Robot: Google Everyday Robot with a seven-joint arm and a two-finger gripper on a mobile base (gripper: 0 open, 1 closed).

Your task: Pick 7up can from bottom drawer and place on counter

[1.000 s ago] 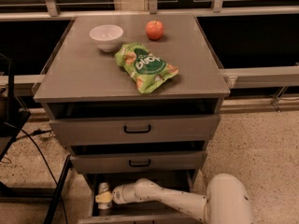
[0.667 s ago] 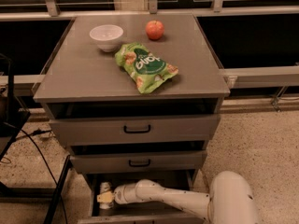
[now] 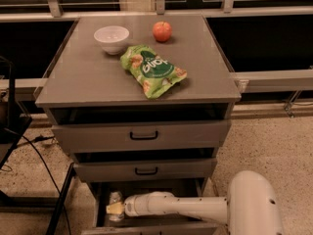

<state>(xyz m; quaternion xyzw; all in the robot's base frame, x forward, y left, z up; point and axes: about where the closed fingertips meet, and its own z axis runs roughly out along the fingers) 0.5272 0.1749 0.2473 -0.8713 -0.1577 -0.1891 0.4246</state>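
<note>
Can: small silvery 7up can, apparently upright, top upward, inside shallow grey bottom drawer.
Hand: hand against can; grip cannot be told.

Nothing can be read with certainty: the green snack bag on the counter bears large white lettering, turned away and illegible, and the 7up can in the bottom drawer shows no legible print. The gripper sits in that drawer, right at the can
</note>
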